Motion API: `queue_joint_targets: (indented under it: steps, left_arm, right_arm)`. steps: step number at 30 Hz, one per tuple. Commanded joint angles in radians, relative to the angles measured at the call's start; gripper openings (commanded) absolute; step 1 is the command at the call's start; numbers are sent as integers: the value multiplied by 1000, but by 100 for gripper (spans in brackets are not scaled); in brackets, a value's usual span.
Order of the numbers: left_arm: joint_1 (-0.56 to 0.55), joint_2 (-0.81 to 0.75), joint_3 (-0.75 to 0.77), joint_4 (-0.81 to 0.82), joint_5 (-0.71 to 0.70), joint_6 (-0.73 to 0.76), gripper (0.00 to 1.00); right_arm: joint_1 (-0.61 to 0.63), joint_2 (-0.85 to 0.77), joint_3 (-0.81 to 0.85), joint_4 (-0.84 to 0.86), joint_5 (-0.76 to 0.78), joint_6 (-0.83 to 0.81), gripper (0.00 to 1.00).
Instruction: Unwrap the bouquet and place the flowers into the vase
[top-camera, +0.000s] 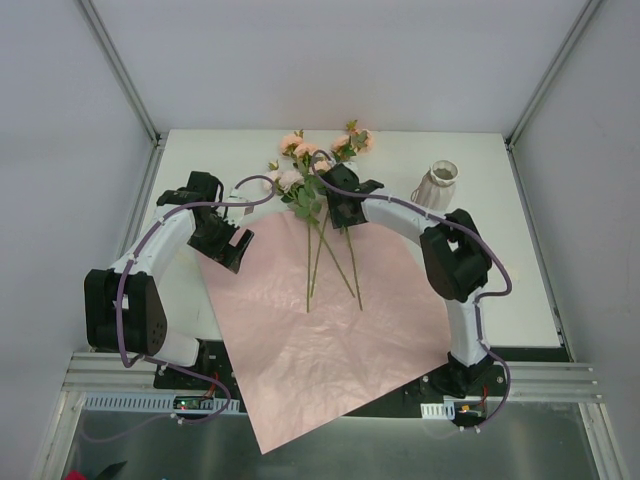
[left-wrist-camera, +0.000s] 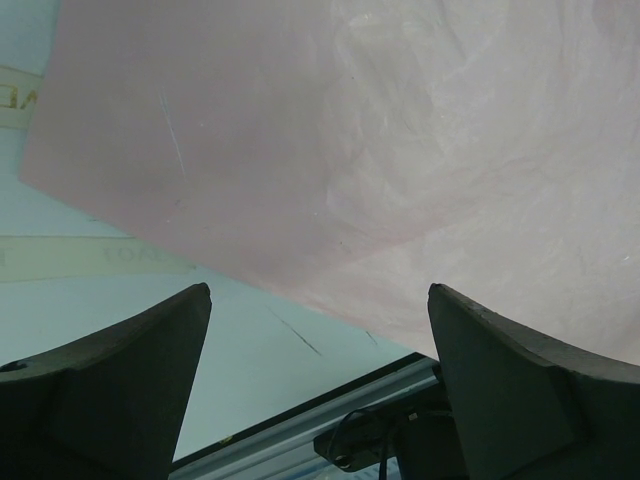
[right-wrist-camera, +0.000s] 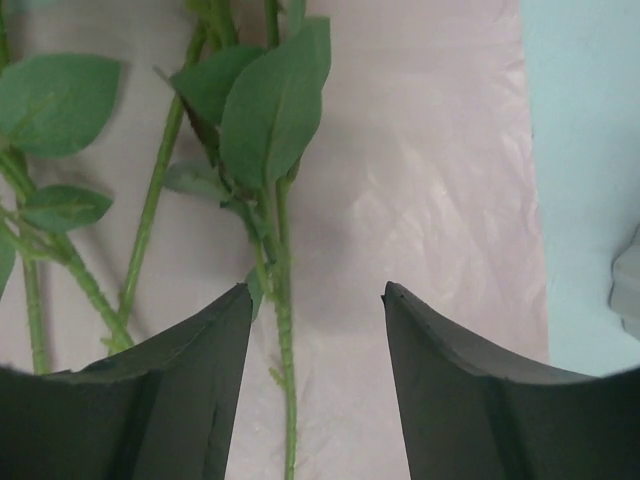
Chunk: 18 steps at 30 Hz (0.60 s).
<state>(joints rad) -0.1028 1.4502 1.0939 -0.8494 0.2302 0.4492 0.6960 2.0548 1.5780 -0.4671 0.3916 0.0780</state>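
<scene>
— Where the white table (top-camera: 520, 290) meets the plain white walls, what lies on it?

— A pink paper sheet (top-camera: 300, 340), spread flat across the middle, its lower corner reaching past the metal rail (top-camera: 560, 375) at the bottom. The flowers (top-camera: 312, 175) lie across its upper edge, blooms toward the top of the frame, stems fanned downward. The vase (top-camera: 437, 186) stands upright at upper right, apart from them.

— Any writing?

— Pale strips (left-wrist-camera: 90, 258) at the left of the left wrist view carry letters too faint to read.

— The fingers?

— The left gripper (left-wrist-camera: 320, 290) is spread wide over the paper's edge, holding nothing. The right gripper (right-wrist-camera: 315, 290) is parted above a stem, gripping nothing.
</scene>
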Motion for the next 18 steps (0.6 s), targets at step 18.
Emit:
queue_joint_targets:
  steps: [18]
  left_arm:
    - [11, -27, 9, -11, -32, 28, 90]
  right_arm:
    - [-79, 185, 208, -67, -260, -135, 39]
